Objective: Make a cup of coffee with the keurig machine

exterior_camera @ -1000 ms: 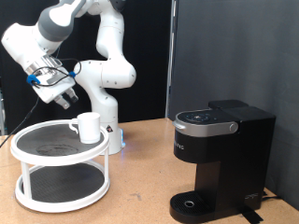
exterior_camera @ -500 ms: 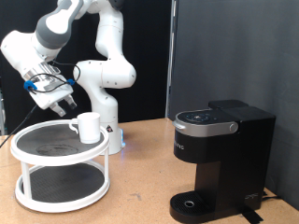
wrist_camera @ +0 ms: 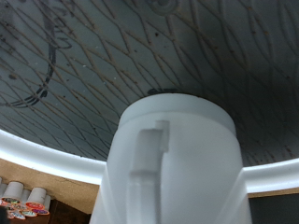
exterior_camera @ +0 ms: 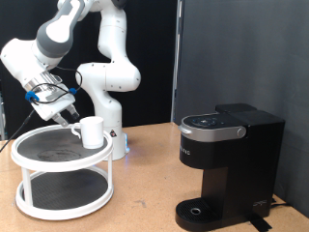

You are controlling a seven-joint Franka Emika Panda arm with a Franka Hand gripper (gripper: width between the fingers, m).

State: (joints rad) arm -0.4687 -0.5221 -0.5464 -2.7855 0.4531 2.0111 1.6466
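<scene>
The white mug (exterior_camera: 91,131) stands upright on the top shelf of a white two-tier round rack (exterior_camera: 60,172), at the shelf's right edge in the exterior view. My gripper (exterior_camera: 66,114) hangs just left of and slightly above the mug, a little apart from it; nothing shows between its fingers. In the wrist view the mug (wrist_camera: 177,173) fills the lower middle of the frame with its handle (wrist_camera: 148,168) facing the camera, over the dark mesh shelf (wrist_camera: 103,65). The fingers do not show there. The black keurig machine (exterior_camera: 227,164) stands at the exterior view's right with its lid shut.
The rack's lower shelf (exterior_camera: 58,196) sits near the wooden table's left edge. The robot's white base (exterior_camera: 108,116) stands behind the rack. A black backdrop closes the rear. Small colourful objects (wrist_camera: 23,198) show below the rack rim in the wrist view.
My gripper has come down and slightly left toward the rack's top shelf, ending closer to the mug. The mug and the machine have not moved.
</scene>
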